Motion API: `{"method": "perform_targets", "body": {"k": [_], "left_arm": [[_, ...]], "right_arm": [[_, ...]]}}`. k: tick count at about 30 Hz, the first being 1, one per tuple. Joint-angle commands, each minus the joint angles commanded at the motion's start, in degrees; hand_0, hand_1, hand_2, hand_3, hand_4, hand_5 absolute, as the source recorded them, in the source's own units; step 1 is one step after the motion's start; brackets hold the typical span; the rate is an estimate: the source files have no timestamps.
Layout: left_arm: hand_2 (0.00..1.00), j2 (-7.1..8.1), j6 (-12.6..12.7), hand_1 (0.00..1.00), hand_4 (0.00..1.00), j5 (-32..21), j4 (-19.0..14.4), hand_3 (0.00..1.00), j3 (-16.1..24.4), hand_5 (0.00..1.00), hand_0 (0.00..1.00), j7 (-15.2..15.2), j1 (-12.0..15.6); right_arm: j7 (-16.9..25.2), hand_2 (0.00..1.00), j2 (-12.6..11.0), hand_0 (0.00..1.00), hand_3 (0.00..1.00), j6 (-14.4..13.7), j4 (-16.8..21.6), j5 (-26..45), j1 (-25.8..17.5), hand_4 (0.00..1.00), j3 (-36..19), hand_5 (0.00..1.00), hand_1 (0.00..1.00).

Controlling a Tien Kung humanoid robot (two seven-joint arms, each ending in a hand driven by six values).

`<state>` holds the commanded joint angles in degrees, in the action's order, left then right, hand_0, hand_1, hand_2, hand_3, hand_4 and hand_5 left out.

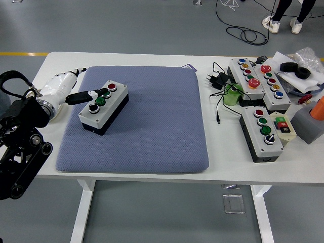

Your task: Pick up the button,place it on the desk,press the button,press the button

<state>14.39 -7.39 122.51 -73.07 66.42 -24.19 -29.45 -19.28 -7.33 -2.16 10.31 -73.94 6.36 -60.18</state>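
Note:
A grey button box (104, 107) with a black base lies on the blue-grey pad (152, 126), in its left part. A red button (112, 86), two green ones and a black knob run along the box's top. My left hand (86, 95) comes in from the left edge, open and holding nothing. One black finger (81, 96) stretches out level over the box, and its black tip rests by the second button (105, 92) from the far end. The right hand is out of the picture.
On the table's right stand a long button panel (258, 81) and a smaller button box (263, 132), with a black power adapter (215, 80) and cables, black tape rolls (296, 70) and a grey block (309, 124). A person's feet (283, 23) show on the floor at top right.

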Motion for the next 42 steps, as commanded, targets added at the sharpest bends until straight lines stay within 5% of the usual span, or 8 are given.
{"method": "perform_targets", "body": {"k": [13, 26, 34, 41, 42], "left_arm": [[0.998, -4.68, -0.46, 0.998, 0.998, 1.35, 3.11, 0.998, -2.43, 0.975, 0.998, -3.87, -1.06], [0.998, -7.95, 4.04, 0.998, 0.998, 7.49, 8.29, 0.998, -3.78, 0.977, 0.998, -6.69, -2.18], [0.998, -11.42, 3.00, 0.998, 0.998, 7.49, 11.40, 0.998, -4.09, 0.977, 0.998, -7.83, -3.53], [0.998, -12.80, 0.72, 0.998, 0.998, 7.49, 13.50, 0.998, -2.83, 0.934, 0.998, -7.38, -4.56], [0.998, -12.86, 0.63, 0.998, 0.998, 7.49, 13.56, 0.998, -2.77, 0.840, 0.998, -7.38, -4.60]], "right_arm": [[0.04, 0.674, -0.11, 0.642, 0.585, -0.06, 0.00, -0.21, 0.16, 0.386, -0.16, 0.246, 0.638], [0.01, 0.673, -0.16, 0.642, 0.584, 0.11, 0.00, 0.17, 0.24, 0.387, 0.44, 0.246, 0.638], [-0.05, 0.674, -0.09, 0.642, 0.584, 0.17, 0.00, -0.23, 0.10, 0.387, 0.35, 0.245, 0.638], [0.04, 0.673, -0.06, 0.642, 0.584, 0.24, 0.00, 0.17, 0.08, 0.387, 0.81, 0.245, 0.638], [0.06, 0.672, -0.07, 0.643, 0.584, 0.24, 0.00, 0.25, 0.07, 0.388, 0.85, 0.247, 0.639]]}}
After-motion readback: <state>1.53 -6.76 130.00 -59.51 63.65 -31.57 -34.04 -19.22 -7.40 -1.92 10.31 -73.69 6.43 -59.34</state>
